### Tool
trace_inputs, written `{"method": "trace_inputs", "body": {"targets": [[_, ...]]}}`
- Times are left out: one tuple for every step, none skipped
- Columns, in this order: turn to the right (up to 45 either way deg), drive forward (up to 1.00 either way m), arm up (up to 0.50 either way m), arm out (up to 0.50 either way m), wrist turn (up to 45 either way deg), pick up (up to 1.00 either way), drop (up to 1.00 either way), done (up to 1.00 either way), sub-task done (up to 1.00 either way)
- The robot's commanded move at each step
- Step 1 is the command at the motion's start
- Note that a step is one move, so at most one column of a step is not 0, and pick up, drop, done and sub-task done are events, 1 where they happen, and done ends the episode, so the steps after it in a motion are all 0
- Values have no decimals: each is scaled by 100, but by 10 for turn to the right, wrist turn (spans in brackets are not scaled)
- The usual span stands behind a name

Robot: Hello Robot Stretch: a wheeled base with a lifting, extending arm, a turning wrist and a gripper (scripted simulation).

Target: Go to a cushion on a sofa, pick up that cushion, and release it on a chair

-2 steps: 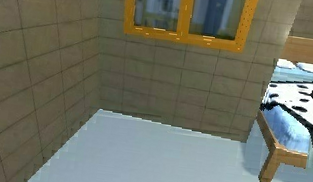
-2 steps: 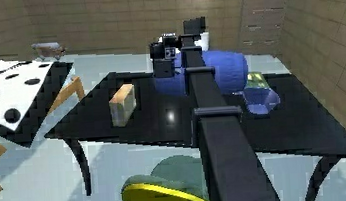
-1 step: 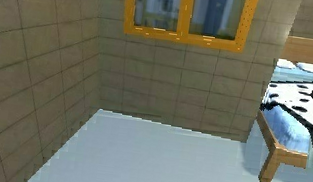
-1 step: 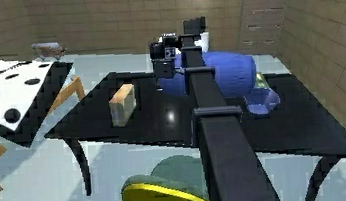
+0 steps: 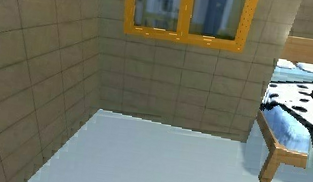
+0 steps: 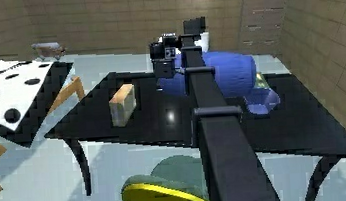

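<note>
The arm (image 6: 218,126) reaches across the black table (image 6: 157,119), probably working toward the blue rounded bulk at the table's far side. Its gripper (image 6: 161,55) hangs over the table's far side; I cannot tell how its fingers stand or whether it holds anything. A blue rounded bulk (image 6: 234,73), perhaps the cushion, lies on the table. A tan block (image 6: 123,102) on the table could obstruct.

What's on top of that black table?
A tan block, a big blue rounded thing and a smaller blue one. The arm covers the table's middle strip.
</note>
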Motion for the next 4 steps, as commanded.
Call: {"method": "trace_inputs", "body": {"targets": [[0, 0, -50, 0, 0, 0, 0, 0, 0], [0, 0, 0, 0, 0, 0, 100, 0, 0], [0, 0, 0, -10, 0, 0, 0, 0, 0], [0, 0, 0, 0, -450, 0, 0, 0, 0]]}}
